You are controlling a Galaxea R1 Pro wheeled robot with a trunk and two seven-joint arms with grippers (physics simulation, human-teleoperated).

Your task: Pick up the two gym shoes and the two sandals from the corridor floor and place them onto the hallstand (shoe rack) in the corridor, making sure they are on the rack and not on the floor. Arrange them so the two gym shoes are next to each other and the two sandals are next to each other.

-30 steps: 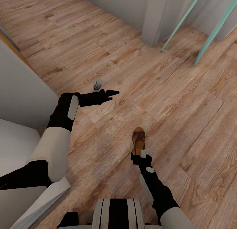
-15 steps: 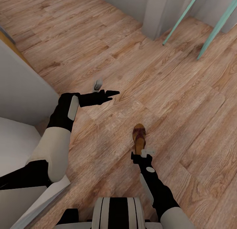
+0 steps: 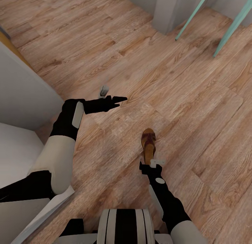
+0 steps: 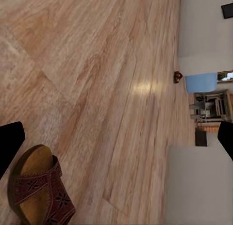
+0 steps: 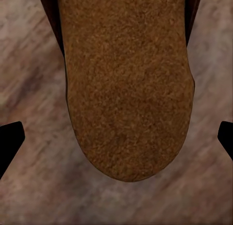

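One brown sandal (image 3: 148,142) lies on the corridor floor (image 3: 196,107), toe pointing away from me. My right gripper (image 3: 151,162) hovers just behind its heel. In the right wrist view the tan insole (image 5: 127,84) sits between the two wide-apart fingertips (image 5: 9,140) of my right gripper (image 5: 116,137), which is open and not touching it. My left gripper (image 3: 117,99) is stretched out over bare floor. It is open (image 4: 116,140), and its view catches the same sandal (image 4: 39,191) from the side. The gym shoes are out of view.
A pale grey panel (image 3: 21,93) and a white surface (image 3: 14,149) stand close on my left; I cannot tell whether this is the hallstand. Ahead are a grey wall corner (image 3: 164,12) and two teal poles (image 3: 192,16). A small dark object (image 4: 178,77) lies far off near a blue chair (image 4: 201,83).
The whole view has shifted, with floor, wall corner and poles sliding up the picture. The sandal now sits slightly further ahead of my right gripper. Both arms keep their pose.
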